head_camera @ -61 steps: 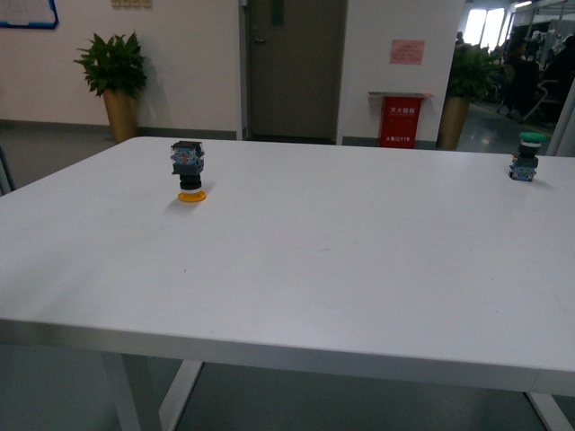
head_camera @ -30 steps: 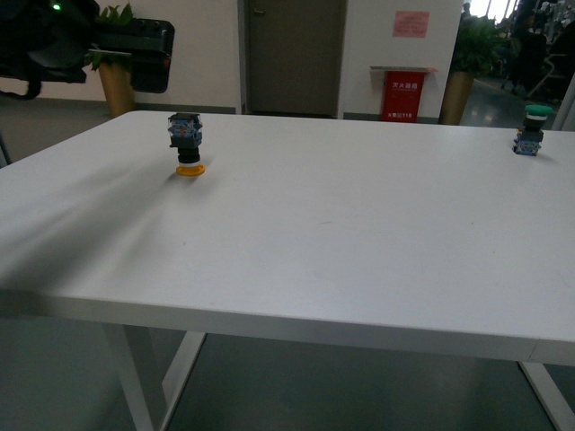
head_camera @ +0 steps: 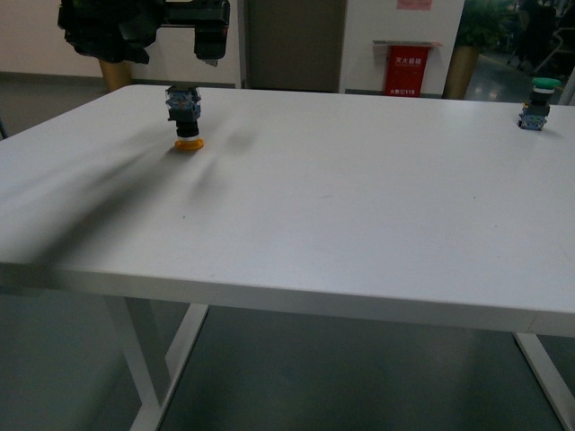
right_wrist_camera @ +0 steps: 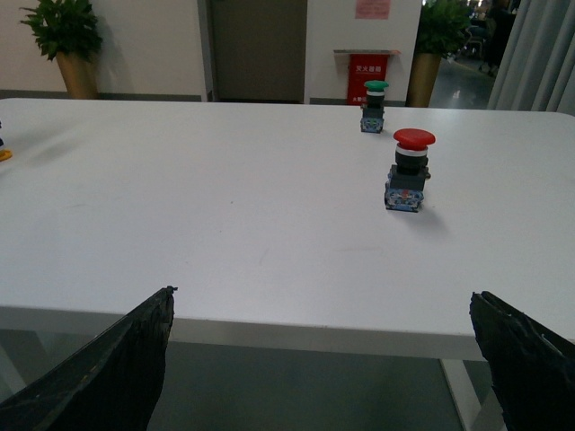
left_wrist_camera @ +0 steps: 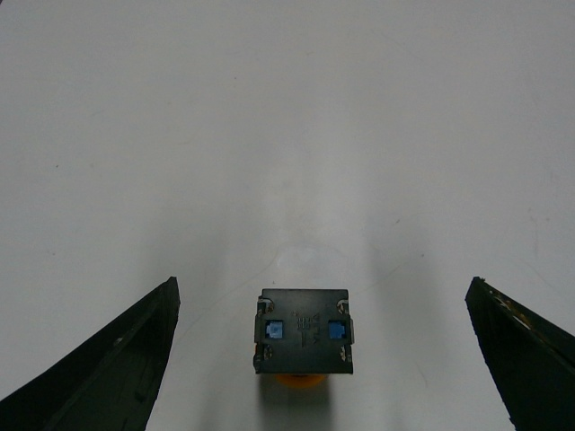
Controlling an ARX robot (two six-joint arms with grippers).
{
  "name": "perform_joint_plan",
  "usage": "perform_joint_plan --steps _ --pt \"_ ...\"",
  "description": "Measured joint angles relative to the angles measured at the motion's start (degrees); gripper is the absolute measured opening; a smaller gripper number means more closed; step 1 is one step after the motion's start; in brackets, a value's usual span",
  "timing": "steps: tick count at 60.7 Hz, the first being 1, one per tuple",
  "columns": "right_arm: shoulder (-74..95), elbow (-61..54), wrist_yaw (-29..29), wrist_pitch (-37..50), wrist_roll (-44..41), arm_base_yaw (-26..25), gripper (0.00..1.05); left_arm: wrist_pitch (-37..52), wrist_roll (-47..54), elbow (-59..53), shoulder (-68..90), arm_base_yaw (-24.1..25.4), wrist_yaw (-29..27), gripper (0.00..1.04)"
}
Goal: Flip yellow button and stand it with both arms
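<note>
The yellow button (head_camera: pixel 186 118) stands upside down on the white table (head_camera: pixel 341 206) at the far left, its yellow-orange cap on the surface and its black base on top. My left gripper (head_camera: pixel 180 40) hangs open just above it. In the left wrist view the button's base (left_wrist_camera: pixel 304 330), with two blue inserts, lies between the spread fingers (left_wrist_camera: pixel 108 377), touching neither. My right gripper (right_wrist_camera: pixel 323 294) is open and empty near the table's front edge; it does not show in the front view.
A green-capped switch (head_camera: pixel 537 103) stands upright at the far right; it also shows in the right wrist view (right_wrist_camera: pixel 375 94). A red-capped switch (right_wrist_camera: pixel 409 171) stands upright nearer the right gripper. A door, potted plants and a red box stand beyond the table.
My left arm has come into the front view from the upper left and moved right to above the yellow button. The button has not moved on the table.
</note>
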Motion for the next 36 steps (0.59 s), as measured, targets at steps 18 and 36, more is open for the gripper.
perform_joint_plan --steps 18,36 --pt "0.0 0.0 0.0 0.0 0.0 0.0 0.98 0.9 -0.2 0.2 1.7 -0.4 -1.7 0.99" --pt "0.0 0.0 0.0 0.0 0.0 0.0 0.98 1.8 -0.2 -0.5 2.1 0.2 -1.7 0.99"
